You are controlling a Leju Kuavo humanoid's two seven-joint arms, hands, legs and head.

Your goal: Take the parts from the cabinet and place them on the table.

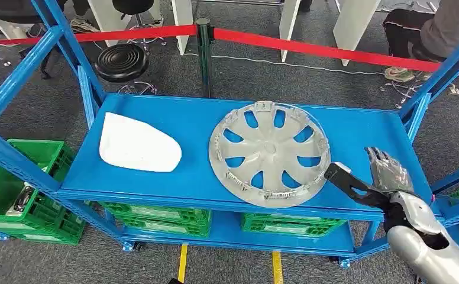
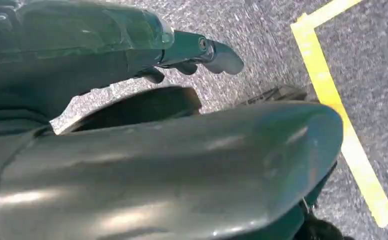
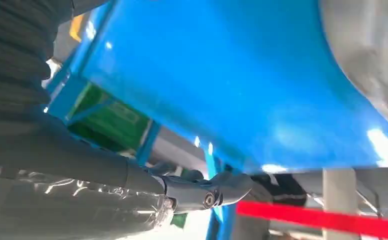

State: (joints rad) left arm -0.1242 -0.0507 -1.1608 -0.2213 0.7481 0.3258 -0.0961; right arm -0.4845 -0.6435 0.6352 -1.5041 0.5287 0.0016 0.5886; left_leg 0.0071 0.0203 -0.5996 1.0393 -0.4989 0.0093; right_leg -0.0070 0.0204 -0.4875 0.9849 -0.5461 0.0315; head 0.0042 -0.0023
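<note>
Silver plastic hubcap (image 1: 269, 153), satin; white panel (image 1: 138, 144) matt; blue shelf (image 1: 186, 127) glossy metal.

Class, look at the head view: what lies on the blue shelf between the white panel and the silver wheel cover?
Nothing: in the head view only bare blue shelf separates the white panel from the silver wheel cover.

1 silver hubcap (image 1: 269, 154), 1 white panel (image 1: 138, 145), approx. 4 green crates (image 1: 35, 177), 1 black stool (image 1: 121, 61)

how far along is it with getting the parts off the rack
Nothing looks moved yet. The silver wheel cover and the white part both lie on the blue shelf. The right hand hovers open beside the wheel cover's edge, gripping nothing. The left hand hangs over the floor. Both parts remain to carry.
</note>
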